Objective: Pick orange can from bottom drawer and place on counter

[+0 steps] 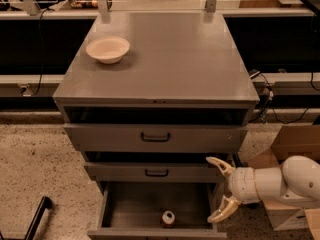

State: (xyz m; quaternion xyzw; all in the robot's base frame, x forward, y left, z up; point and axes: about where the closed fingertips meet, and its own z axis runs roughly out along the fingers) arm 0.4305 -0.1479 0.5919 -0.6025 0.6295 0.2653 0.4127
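The orange can stands upright in the open bottom drawer, near its front wall, its round silver top showing. My gripper is open, its two cream fingers spread one above the other. It sits at the drawer's right side, above and to the right of the can, not touching it. The counter is the flat grey top of the cabinet.
A cream-white bowl sits on the counter's back left. Two shallower drawers with black handles are above the bottom drawer. A cardboard box stands on the floor at the right. A black bar lies at lower left.
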